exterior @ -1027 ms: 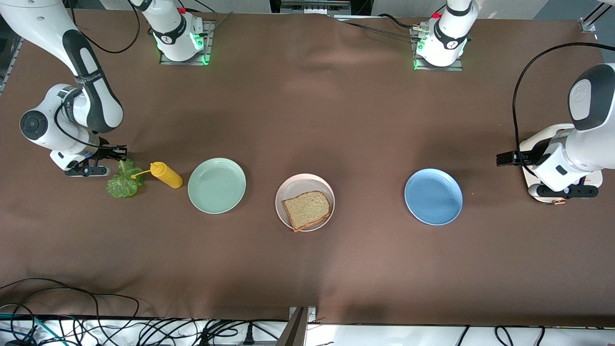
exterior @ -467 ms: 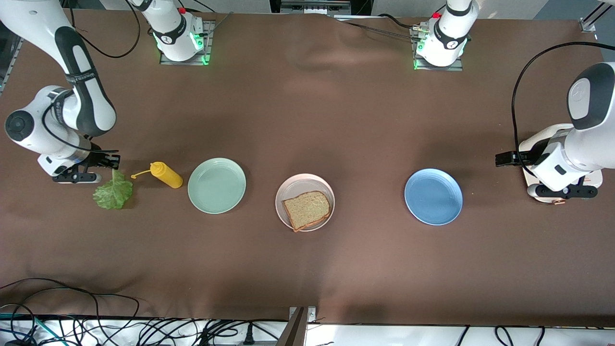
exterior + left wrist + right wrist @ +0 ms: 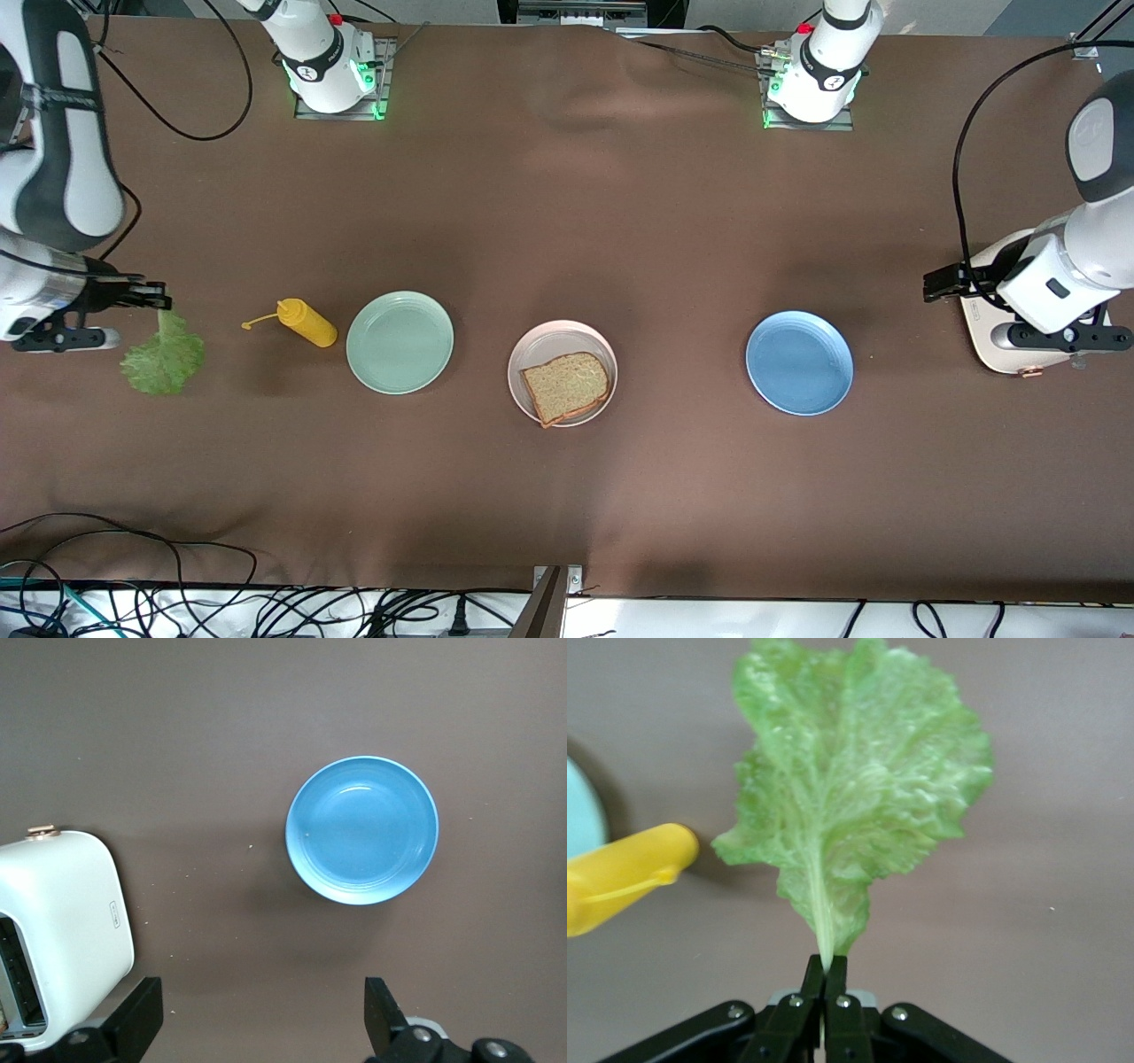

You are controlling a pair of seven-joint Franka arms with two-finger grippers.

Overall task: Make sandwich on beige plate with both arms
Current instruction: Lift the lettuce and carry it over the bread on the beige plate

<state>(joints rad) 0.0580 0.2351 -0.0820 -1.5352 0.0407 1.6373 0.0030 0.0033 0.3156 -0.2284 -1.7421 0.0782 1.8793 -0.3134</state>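
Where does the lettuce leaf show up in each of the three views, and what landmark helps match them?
Front view: the lettuce leaf hangs by its stem from the shut right gripper at the right arm's end of the table, beside the yellow squeeze bottle.
Left wrist view: not in it.
Right wrist view: it fills the middle, with its stem pinched.
Shared landmark: the yellow squeeze bottle, in the front and right wrist views.

Readable text: none on anything in view.
Toaster [image 3: 62,921]: a small label patch on its side, too small to read.
Arms' bases: round marks, not legible.
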